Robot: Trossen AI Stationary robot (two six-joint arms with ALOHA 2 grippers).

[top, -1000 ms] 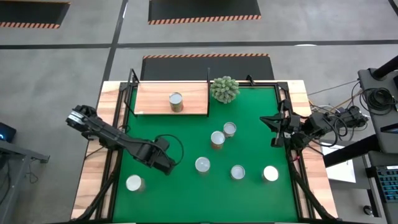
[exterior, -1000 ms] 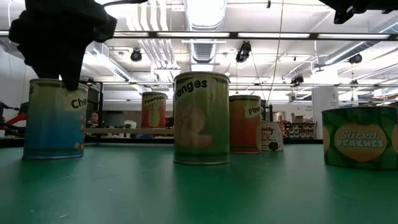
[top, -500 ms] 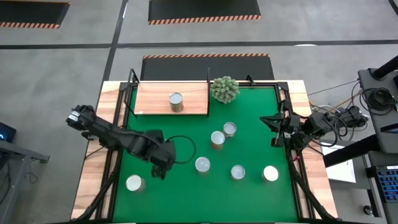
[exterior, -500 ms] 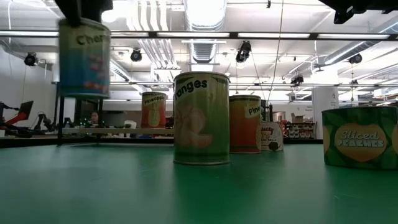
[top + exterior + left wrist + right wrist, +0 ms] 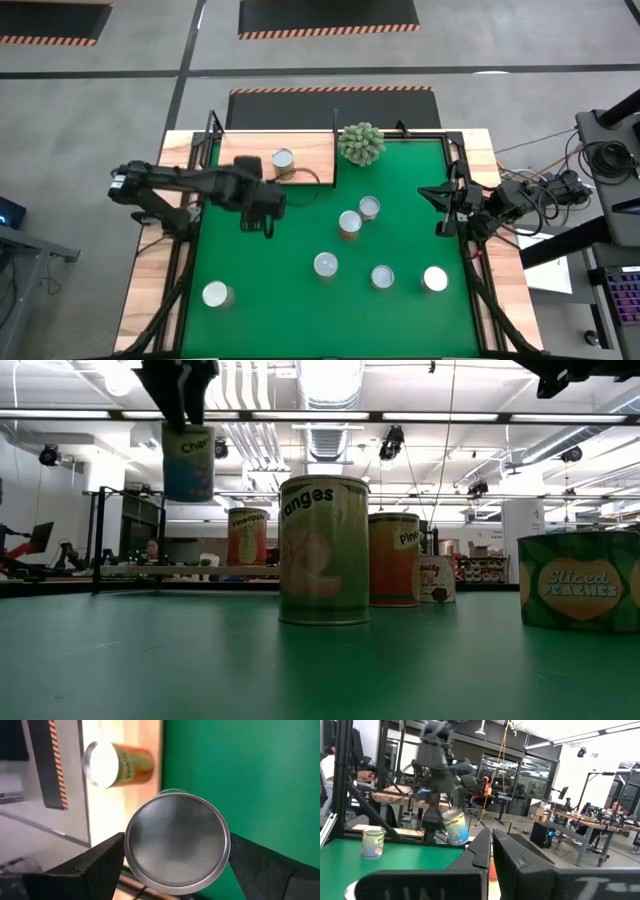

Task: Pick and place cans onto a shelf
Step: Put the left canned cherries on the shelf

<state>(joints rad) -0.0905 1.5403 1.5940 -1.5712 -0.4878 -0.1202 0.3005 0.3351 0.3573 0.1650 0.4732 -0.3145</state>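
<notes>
Up above the green mat (image 5: 400, 200), my left arm stretches sideways from the left edge of the tabletop (image 5: 150, 300), bent at the elbow. Its left tool (image 5: 256, 205) hangs just in front of the shelf (image 5: 240, 160) and is clamped on a can (image 5: 188, 460). I see that held can high in the air in the low view, with nothing under it. From the left wrist view its shiny round top (image 5: 177, 844) sits snug between the two dark fingers (image 5: 100, 865).

One can (image 5: 283, 163) stands on the shelf, close to the held one. The plant ball (image 5: 361, 144) sits at the shelf's right end.

Six more cans stand on the mat. Two are close together near the middle (image 5: 350, 223) (image 5: 369, 208). Two stand nearer the front (image 5: 326, 265) (image 5: 382, 277). One sits toward the right (image 5: 435, 279). One more can (image 5: 216, 294) stands alone at the front left.

My right arm waits folded at the right edge of the tabletop. Its right tool (image 5: 492, 850) has its two fingers pressed together and holds nothing.
</notes>
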